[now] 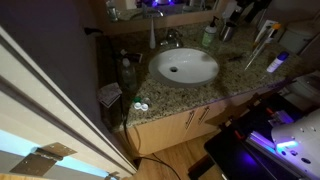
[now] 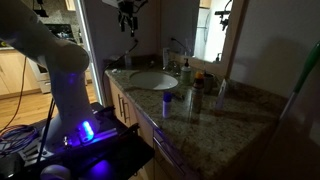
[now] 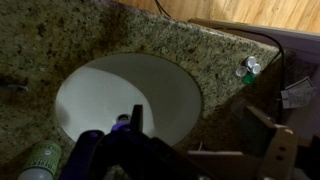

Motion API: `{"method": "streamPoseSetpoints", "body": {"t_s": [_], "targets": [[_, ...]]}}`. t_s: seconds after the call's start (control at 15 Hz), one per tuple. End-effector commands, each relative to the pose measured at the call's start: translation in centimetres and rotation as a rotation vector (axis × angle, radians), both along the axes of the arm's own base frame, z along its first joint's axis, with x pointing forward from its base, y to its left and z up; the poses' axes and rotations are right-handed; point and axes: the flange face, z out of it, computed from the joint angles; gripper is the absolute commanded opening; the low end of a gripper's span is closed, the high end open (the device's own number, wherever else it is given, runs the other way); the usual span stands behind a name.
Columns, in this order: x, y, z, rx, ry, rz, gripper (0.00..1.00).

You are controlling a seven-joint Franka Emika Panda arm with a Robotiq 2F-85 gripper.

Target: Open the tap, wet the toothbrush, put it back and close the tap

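Observation:
The white oval basin (image 1: 185, 67) is set into the speckled granite counter (image 1: 235, 75). The small chrome tap (image 1: 170, 40) stands behind the basin, next to a slim white bottle (image 1: 153, 35). In an exterior view my gripper (image 2: 127, 18) hangs high above the basin (image 2: 152, 80), touching nothing. The wrist view looks down at a slant on the basin (image 3: 130, 90). There the gripper (image 3: 200, 135) is open, with one finger (image 3: 135, 118) over the bowl and the other over the counter, and nothing between them. I cannot make out the toothbrush with certainty.
A green-labelled bottle (image 3: 40, 160) stands by the basin's edge. Small green-and-white caps (image 3: 247, 68) sit near the counter corner. A blue-capped bottle (image 2: 167, 100) and several other bottles (image 2: 195, 95) stand on the counter. A dark bottle (image 1: 125, 70) stands near the counter's end.

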Motion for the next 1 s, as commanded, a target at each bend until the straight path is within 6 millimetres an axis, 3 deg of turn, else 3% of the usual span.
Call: {"method": "streamPoseSetpoints", "body": {"t_s": [0.0, 0.4, 0.93], "targets": [[0.0, 0.0, -0.2, -0.002, 0.006, 0.0, 1.0], [-1.1, -0.2, 0.3, -0.221, 0.135, -0.177, 1.0], [-1.6, 0.8, 0.5, -0.173, 0.156, -0.182, 1.0]]}}
